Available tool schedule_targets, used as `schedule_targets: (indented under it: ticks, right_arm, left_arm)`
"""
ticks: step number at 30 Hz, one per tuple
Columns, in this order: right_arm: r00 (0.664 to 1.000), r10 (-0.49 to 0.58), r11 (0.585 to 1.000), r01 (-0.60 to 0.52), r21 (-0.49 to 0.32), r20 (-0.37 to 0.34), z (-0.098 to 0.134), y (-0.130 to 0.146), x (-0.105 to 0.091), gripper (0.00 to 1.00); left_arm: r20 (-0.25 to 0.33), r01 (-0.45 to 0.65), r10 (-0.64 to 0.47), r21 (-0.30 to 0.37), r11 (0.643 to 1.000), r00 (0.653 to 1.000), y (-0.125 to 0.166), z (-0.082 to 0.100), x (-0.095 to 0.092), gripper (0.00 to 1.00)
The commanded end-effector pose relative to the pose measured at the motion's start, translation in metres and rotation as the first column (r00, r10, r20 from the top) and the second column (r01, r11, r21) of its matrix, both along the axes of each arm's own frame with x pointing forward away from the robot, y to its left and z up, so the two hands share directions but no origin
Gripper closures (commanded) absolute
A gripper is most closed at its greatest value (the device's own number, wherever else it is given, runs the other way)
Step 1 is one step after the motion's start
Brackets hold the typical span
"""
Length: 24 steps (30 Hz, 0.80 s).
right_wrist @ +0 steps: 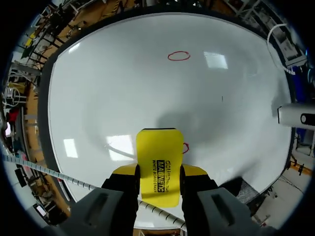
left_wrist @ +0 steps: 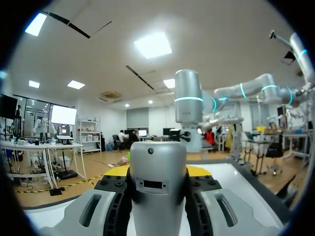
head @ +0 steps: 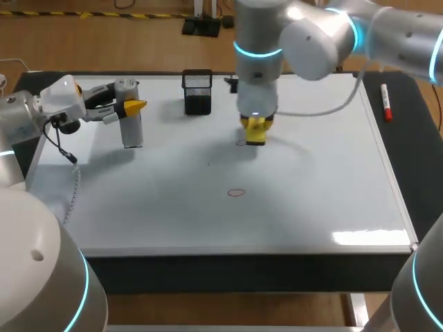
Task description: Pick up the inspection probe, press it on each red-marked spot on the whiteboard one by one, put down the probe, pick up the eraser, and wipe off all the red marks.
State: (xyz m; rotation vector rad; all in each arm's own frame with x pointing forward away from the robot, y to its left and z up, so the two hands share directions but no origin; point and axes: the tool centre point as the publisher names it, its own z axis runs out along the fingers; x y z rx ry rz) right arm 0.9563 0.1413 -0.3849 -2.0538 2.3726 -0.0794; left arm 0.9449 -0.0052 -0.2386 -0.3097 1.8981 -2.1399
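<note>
We see a black mesh holder [head: 197, 90] standing upright toward the far side of the whiteboard, and a red-and-white marker [head: 385, 102] lying on the counter's right side, well apart from it.

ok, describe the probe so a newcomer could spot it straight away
Above the whiteboard, look to the far left, beside the black mesh cup. The probe is the upright silver-grey cylinder held in the left gripper; the cup is dark and squat, the eraser yellow.

Glossy smooth whiteboard [head: 311, 200]; matt silver metal-looking probe [left_wrist: 157, 182]; yellow plastic eraser [right_wrist: 159, 167].
</note>
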Motion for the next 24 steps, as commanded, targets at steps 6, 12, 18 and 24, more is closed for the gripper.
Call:
schedule_targets:
  ticks: [6,12,18,24]
  right_arm:
    - [0.998,0.061,0.998,-0.061,0.005,-0.004,-0.006,0.040,-0.019,1.00]
    - [0.996,0.088,0.996,-0.088,0.011,-0.008,-0.012,0.053,-0.020,1.00]
    - [0.995,0.096,0.995,-0.096,0.020,-0.013,-0.016,0.056,-0.015,1.00]
    - [0.995,0.101,0.995,-0.101,0.024,-0.016,-0.021,0.054,-0.013,1.00]
  left_arm:
    - [0.001,0.000,0.000,0.000,1.000,1.000,0.000,0.001,0.000,1.00]
    - [0.001,0.000,0.000,0.000,1.000,1.000,0.000,0.001,0.000,1.00]
    - [0.001,0.000,0.000,0.000,1.000,1.000,0.000,0.001,0.000,1.00]
    - [0.001,0.000,0.000,0.000,1.000,1.000,0.000,0.001,0.000,1.00]
